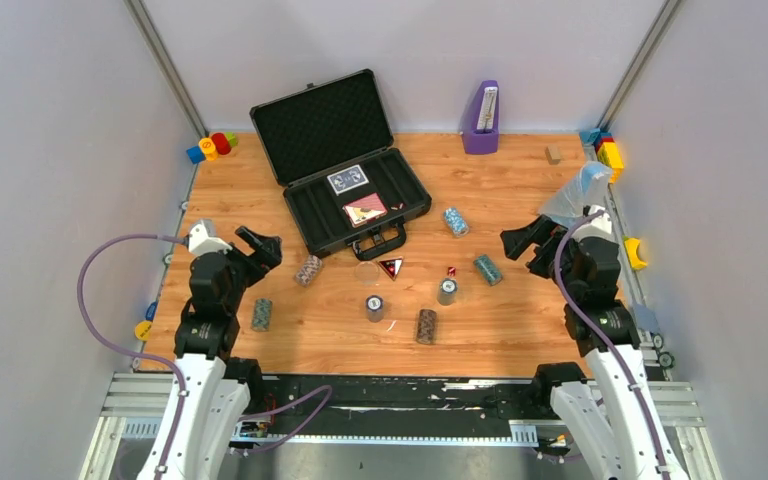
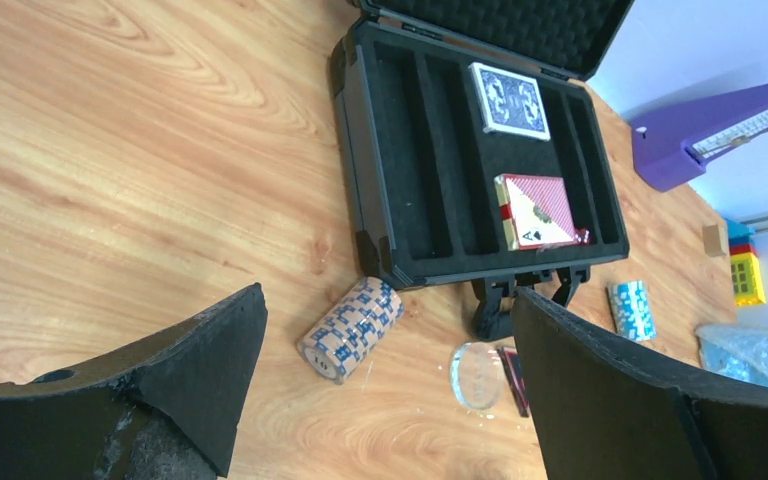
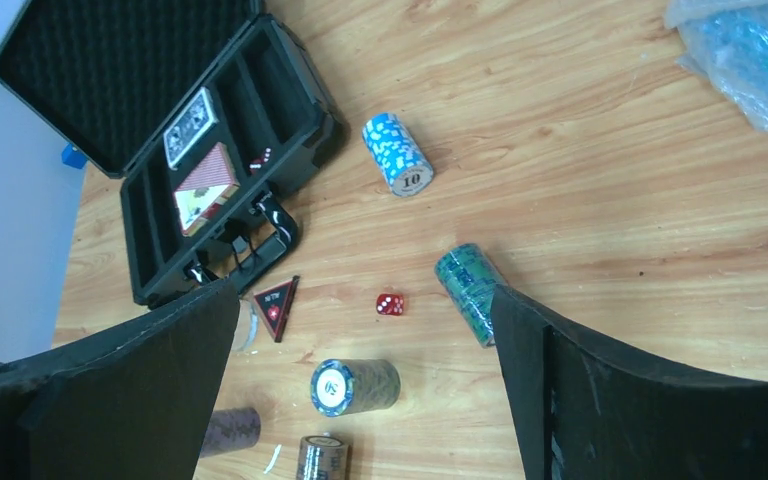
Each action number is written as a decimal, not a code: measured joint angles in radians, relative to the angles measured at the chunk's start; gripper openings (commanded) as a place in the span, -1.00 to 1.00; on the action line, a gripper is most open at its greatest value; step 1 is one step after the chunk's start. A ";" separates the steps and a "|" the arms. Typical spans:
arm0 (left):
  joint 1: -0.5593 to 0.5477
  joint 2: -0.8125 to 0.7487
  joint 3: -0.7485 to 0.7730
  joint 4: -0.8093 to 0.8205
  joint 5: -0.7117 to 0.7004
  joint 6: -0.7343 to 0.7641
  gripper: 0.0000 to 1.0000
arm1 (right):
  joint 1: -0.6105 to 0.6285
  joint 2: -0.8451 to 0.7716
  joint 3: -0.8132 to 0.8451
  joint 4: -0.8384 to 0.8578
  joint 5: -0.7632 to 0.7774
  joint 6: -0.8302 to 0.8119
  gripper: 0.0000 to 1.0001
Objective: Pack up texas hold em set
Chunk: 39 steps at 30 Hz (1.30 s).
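Note:
The black case (image 1: pixel 317 124) lies open at the back centre, with a blue deck (image 1: pixel 348 179) and a red deck (image 1: pixel 365 209) in its foam tray. Several chip stacks lie loose on the table in front of it. A tan stack (image 2: pixel 352 328) lies below my open, empty left gripper (image 2: pixel 387 300). A teal stack (image 3: pixel 470 290), the red die (image 3: pixel 390 304), the triangular button (image 3: pixel 276 303) and an upright stack (image 3: pixel 355 386) lie left of my open, empty right gripper (image 3: pixel 365 295). A light blue stack (image 1: pixel 456 221) lies right of the case.
A purple upright holder (image 1: pixel 482 118) stands at the back. Toy blocks sit in the back left corner (image 1: pixel 212 146) and back right corner (image 1: pixel 608 150). A clear plastic bag (image 1: pixel 578 192) lies by the right arm. A clear disc (image 2: pixel 477 375) lies near the case handle.

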<state>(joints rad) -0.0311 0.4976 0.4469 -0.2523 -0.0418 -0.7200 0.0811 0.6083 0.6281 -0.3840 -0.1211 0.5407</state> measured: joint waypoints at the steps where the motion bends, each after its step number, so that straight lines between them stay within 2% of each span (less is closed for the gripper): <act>1: 0.000 0.002 0.000 -0.005 0.001 0.001 1.00 | 0.000 0.005 -0.008 0.003 0.004 0.000 0.99; 6: 0.000 0.001 -0.002 -0.013 0.019 0.028 1.00 | 0.000 0.079 -0.061 0.080 -0.018 -0.023 0.90; 10: 0.000 0.021 -0.028 0.027 0.068 0.049 1.00 | 0.000 0.272 -0.038 0.187 -0.062 -0.061 0.93; 12: 0.000 0.053 -0.035 0.037 0.086 0.062 1.00 | 0.005 0.416 0.016 0.211 -0.088 -0.097 0.93; 16: 0.000 0.137 -0.035 0.057 0.098 0.111 1.00 | 0.042 0.694 0.187 0.235 -0.111 -0.181 0.68; 20: 0.000 0.215 -0.035 0.065 0.108 0.167 0.97 | 0.080 0.959 0.397 0.232 -0.127 -0.256 0.60; 24: 0.000 0.237 -0.035 0.073 0.134 0.211 0.96 | 0.114 1.129 0.519 0.200 -0.126 -0.321 0.51; 26: 0.000 0.225 -0.035 0.082 0.149 0.225 0.96 | 0.133 1.189 0.562 0.175 -0.119 -0.353 0.41; 29: 0.000 0.177 -0.049 0.113 0.172 0.242 0.96 | 0.148 1.255 0.610 0.138 -0.116 -0.389 0.38; 35: 0.000 0.077 -0.117 0.147 0.196 0.256 0.94 | 0.159 1.309 0.645 0.101 -0.092 -0.424 0.25; 39: 0.000 0.055 -0.150 0.163 0.200 0.256 0.96 | 0.175 1.344 0.670 0.081 -0.063 -0.442 -0.05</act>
<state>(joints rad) -0.0311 0.5526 0.2970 -0.0898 0.1581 -0.4641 0.2558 1.9522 1.2980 -0.3031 -0.1841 0.0986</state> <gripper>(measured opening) 0.974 0.575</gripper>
